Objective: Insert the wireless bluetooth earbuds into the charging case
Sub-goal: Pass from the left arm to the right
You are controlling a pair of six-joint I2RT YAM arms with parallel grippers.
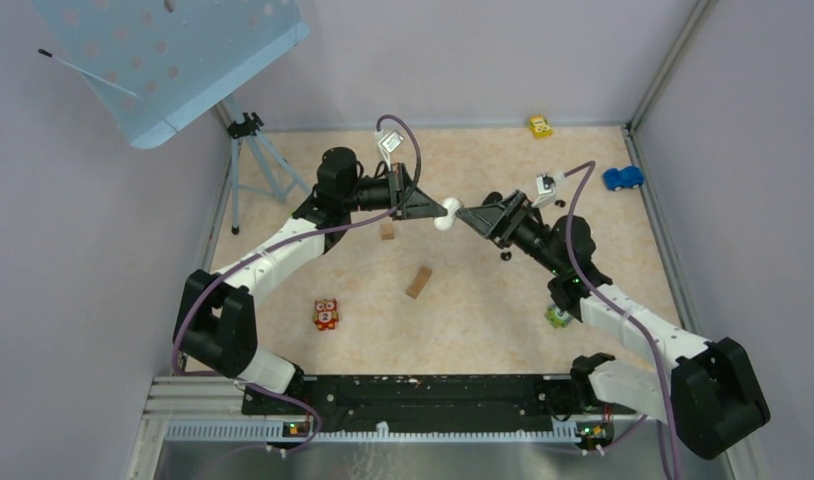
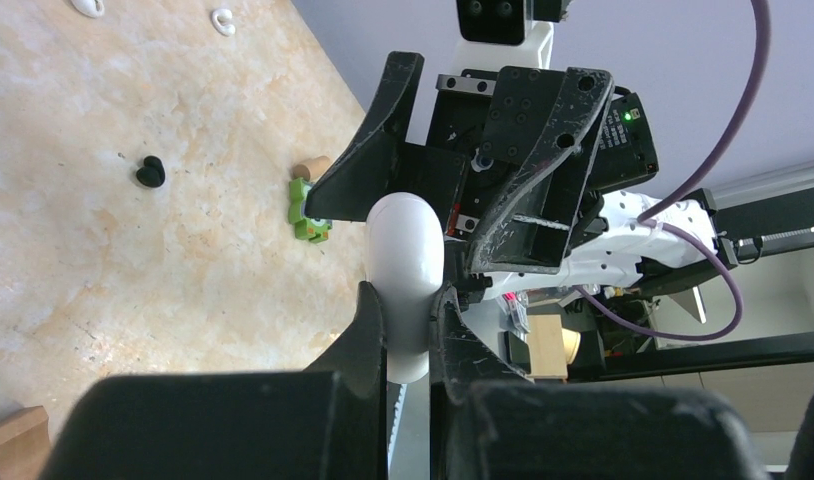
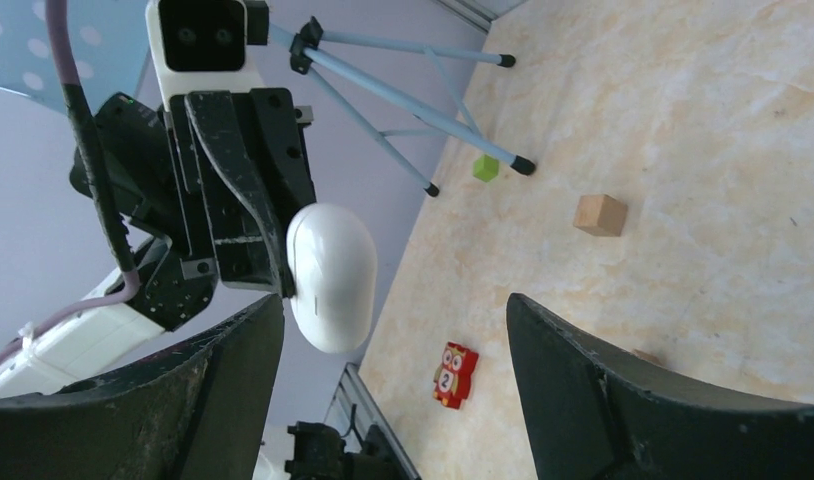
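Beige table (image 1: 503, 320), left hand (image 1: 439, 211) raised, clamped on white charging case (image 1: 450, 215), right hand (image 1: 469, 218) spread wide opposite

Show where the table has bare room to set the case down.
Widest bare patch: table between owl and green toy, nearer than the long block. Another: just nearer than the blue car. Crowded: centre, around the held case and cube.

Bright, even light from overhead. Shadows on the table (image 1: 483, 320) are soft and faint. The charging case (image 2: 405, 262) shows mild sheen. Both wrist views blur in the near foreground.
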